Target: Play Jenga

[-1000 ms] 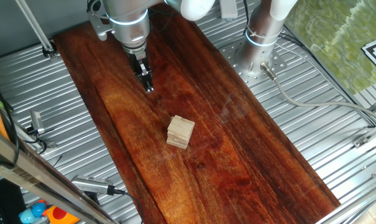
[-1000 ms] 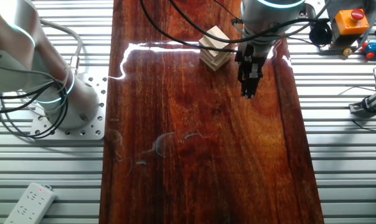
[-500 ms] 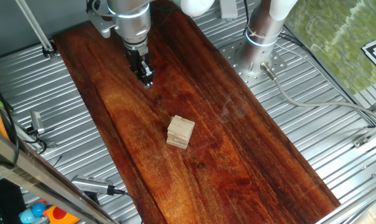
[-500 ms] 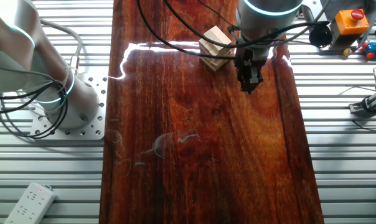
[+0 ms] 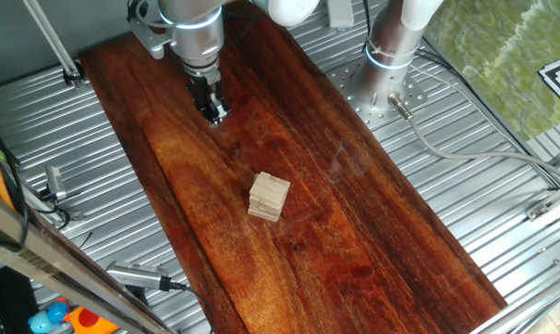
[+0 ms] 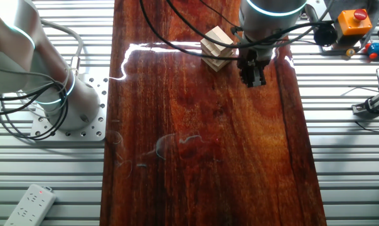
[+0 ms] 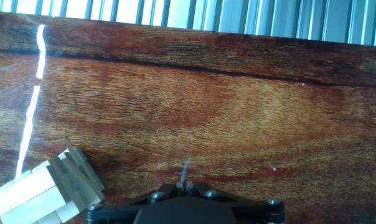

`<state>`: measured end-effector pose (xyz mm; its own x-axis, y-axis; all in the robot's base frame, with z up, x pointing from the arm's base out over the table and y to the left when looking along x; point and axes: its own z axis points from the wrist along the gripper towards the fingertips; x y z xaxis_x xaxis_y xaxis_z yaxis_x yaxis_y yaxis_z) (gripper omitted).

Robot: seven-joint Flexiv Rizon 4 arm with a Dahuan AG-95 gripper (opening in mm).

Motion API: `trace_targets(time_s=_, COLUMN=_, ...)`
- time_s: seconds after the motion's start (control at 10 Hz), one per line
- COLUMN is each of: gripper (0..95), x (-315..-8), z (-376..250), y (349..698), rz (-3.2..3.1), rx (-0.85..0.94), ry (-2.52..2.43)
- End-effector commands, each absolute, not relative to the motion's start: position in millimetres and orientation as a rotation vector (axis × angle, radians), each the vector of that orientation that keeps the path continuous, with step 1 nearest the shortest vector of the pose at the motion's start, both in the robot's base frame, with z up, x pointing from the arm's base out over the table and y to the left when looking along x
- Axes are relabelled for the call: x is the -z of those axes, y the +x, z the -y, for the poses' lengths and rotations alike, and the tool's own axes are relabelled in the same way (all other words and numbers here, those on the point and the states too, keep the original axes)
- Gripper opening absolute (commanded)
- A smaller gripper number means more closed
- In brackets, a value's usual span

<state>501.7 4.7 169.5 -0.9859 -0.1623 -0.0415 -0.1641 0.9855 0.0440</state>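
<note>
While the small squat stack of pale tan wooden Jenga blocks (image 5: 268,197) sits near the middle of the dark reddish wooden surface (image 5: 354,241), the black two-finger pincer (image 5: 212,109) hangs well apart from it, toward eleven o'clock in one fixed view. Its fingers look pressed together with nothing between them. From the other fixed view the arm's cables cross part of the stack (image 6: 216,48). In the hand view the stack (image 7: 45,193) is cut off at the seven o'clock corner, and the fingertips are barely visible.
</note>
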Motion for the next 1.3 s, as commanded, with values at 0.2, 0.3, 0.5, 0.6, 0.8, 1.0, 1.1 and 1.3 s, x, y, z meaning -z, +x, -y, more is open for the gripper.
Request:
trace_targets(time_s=0.2, gripper=0.0, x=-168.5, z=-6.6, y=503.1, rz=-3.092, rx=-0.071, ry=-0.254)
trace_targets(time_s=0.3, gripper=0.0, x=-168.6, z=-6.8, y=503.3, rz=-3.090, rx=-0.075, ry=-0.248)
trace_targets(time_s=0.5, gripper=0.0, x=-169.2, z=-7.2, y=504.2, rz=-3.090, rx=-0.075, ry=-0.238)
trace_targets(time_s=0.6, gripper=0.0, x=-169.5, z=-7.3, y=504.7, rz=-3.089, rx=-0.077, ry=-0.235)
trace_targets(time_s=0.8, gripper=0.0, x=-170.8, z=-8.2, y=507.1, rz=-3.089, rx=-0.080, ry=-0.232)
trace_targets(time_s=1.0, gripper=0.0, x=-171.5, z=-8.6, y=507.4, rz=-3.091, rx=-0.077, ry=-0.226)
trace_targets(time_s=1.1, gripper=0.0, x=-171.5, z=-8.6, y=507.4, rz=-3.093, rx=-0.076, ry=-0.220)
trace_targets(time_s=1.3, gripper=0.0, x=-171.5, z=-8.6, y=507.5, rz=-3.093, rx=-0.082, ry=-0.223)
